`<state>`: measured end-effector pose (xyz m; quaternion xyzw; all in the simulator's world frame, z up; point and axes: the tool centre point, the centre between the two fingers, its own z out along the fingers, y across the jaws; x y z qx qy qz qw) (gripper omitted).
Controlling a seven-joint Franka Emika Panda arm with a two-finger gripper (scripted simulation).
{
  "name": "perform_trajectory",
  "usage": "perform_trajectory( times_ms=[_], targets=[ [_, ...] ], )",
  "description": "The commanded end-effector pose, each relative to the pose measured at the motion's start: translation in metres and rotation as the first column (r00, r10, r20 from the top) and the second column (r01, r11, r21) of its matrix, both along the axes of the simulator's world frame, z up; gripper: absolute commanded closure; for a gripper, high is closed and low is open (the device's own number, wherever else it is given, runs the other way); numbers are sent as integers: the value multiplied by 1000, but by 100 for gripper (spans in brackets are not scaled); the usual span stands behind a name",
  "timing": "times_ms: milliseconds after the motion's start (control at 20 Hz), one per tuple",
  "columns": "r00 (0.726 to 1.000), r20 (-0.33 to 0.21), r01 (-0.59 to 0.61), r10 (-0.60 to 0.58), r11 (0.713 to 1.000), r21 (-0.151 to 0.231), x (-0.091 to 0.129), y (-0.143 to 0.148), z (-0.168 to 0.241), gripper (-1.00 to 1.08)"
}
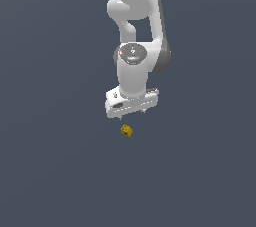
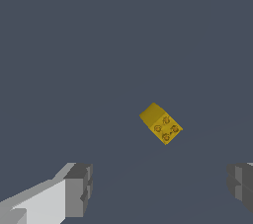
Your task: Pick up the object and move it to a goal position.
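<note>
The white pincer [image 1: 133, 114] hangs open at frame centre, above the small yellow spotted block [image 1: 127, 130]; I'd centre it, then descend squarely.

arm vertical, wrist down | end effector [image 1: 133, 114] fingers spread, empty
</note>
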<state>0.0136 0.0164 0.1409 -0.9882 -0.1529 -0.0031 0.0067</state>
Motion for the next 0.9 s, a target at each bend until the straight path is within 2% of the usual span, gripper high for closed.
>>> perform_trajectory(
  times_ms=[0,200,400,600,850],
  targets=[
    [998,0,-70,70,998,-4,2,-2,-6,-92],
    [984,-1,-181,181,984,-8,5,-5,-16,-92],
    [957,-3,-289,289,957,-11,8,-8,-26,-92],
    [920,-4,-393,393,919,-14,11,-11,-36,-92],
    [857,-5,-515,514,857,-15,15,-15,-48,-92]
  ],
)
